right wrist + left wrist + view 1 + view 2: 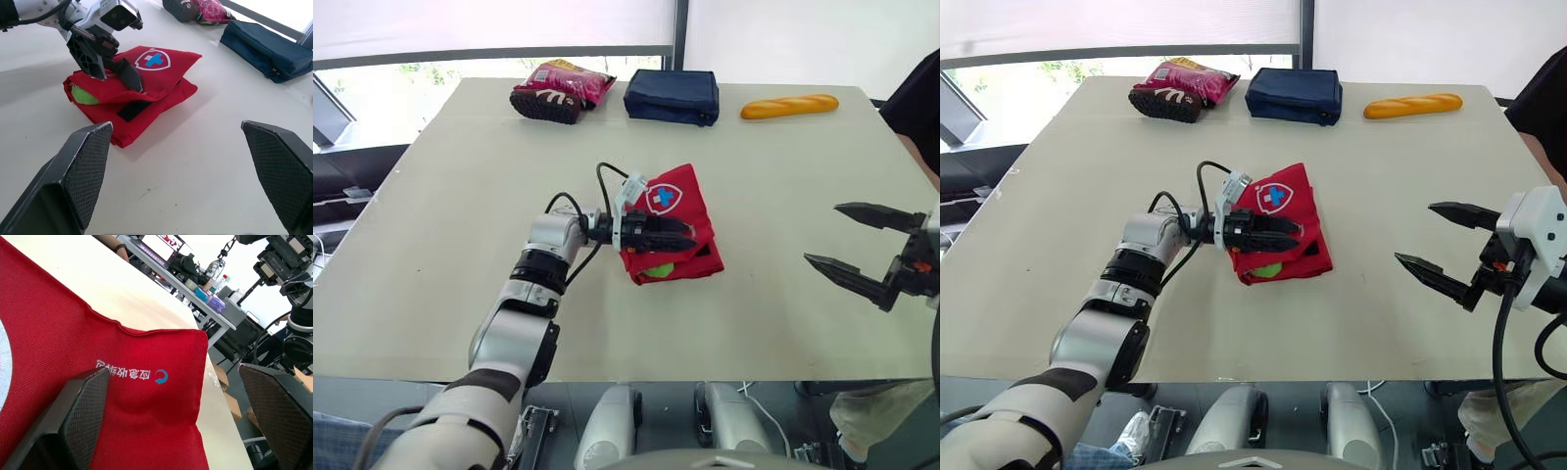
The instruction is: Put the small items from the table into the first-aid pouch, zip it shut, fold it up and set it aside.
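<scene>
Folded pouch at mid-table, both arms in view. The red first-aid pouch (680, 201) lies doubled over near the middle of the table (460, 196). Its white shield badge faces up and a black strap (133, 110) shows on the lower layer.

My left gripper (691, 235) rests across the top flap with its fingers parted. One finger lies on the red fabric and the other sits past the pouch's edge, so nothing is clamped. My right gripper (822, 233) hangs spread wide and empty, well apart from the pouch on its right.

A green item (658, 270) shows at the near edge of the fold. I cannot tell whether it sits inside the zipped pocket or only between the layers.

I judge the step in hand to be finishing the fold and setting the pouch aside. To do it well, I would check the green item first. I would then pinch both layers together at the folded edge, so the flap cannot spring open, and carry the pouch low.

A snack bag (558, 90), a navy case (673, 95) and a bread loaf (789, 106) line the far edge, so bare table is the better target.
</scene>
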`<act>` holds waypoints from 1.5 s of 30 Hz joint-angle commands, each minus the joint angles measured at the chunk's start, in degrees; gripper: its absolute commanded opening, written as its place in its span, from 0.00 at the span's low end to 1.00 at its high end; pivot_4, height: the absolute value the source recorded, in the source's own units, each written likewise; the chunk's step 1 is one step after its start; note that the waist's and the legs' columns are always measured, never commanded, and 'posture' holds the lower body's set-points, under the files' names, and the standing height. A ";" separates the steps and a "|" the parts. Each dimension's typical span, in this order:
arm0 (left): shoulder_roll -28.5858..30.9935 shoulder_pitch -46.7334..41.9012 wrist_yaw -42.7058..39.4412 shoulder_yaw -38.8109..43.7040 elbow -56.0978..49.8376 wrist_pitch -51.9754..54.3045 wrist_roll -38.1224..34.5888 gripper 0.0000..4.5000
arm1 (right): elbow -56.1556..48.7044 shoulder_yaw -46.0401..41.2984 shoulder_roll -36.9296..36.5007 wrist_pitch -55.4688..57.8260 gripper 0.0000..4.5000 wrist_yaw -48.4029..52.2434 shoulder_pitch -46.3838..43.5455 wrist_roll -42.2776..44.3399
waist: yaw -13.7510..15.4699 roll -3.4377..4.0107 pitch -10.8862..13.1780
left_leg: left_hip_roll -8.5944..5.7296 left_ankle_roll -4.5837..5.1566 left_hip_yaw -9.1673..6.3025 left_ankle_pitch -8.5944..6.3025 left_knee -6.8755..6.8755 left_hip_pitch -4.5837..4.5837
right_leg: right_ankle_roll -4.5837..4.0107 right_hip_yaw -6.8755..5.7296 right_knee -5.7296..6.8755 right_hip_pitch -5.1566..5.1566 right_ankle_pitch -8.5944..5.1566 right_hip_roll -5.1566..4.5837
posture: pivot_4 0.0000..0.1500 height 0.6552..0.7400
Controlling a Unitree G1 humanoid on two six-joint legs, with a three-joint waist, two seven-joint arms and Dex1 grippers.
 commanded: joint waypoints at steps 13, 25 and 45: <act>-2.81 4.89 9.05 -6.97 -5.04 -5.77 9.19 0.01 | -2.32 -2.11 -0.45 -2.18 1.00 -1.13 2.63 0.97 | 0.52 0.14 -0.15 | -0.01 0.00 -0.04 0.00 0.02 0.13 | 0.01 -0.03 -0.06 0.19 0.00 -0.06 | 1.00 0.65; -0.11 9.96 10.45 -10.36 -14.06 -16.89 13.96 0.01 | -2.37 -2.51 -0.58 -3.76 1.00 -1.23 4.78 1.14 | 1.28 0.25 -0.27 | 0.05 0.07 -0.02 -0.06 -0.02 0.68 | -0.21 -0.01 -0.24 0.77 -0.16 -0.08 | 1.00 0.65; -2.37 -7.50 17.93 -2.29 3.24 -29.20 15.01 0.01 | -1.11 -2.39 -0.64 -6.12 1.00 -1.42 5.77 0.41 | 1.26 0.17 -0.13 | -0.04 0.10 -0.04 -0.07 -0.05 0.40 | 0.03 -0.12 -0.45 0.62 -0.02 -0.03 | 1.00 0.65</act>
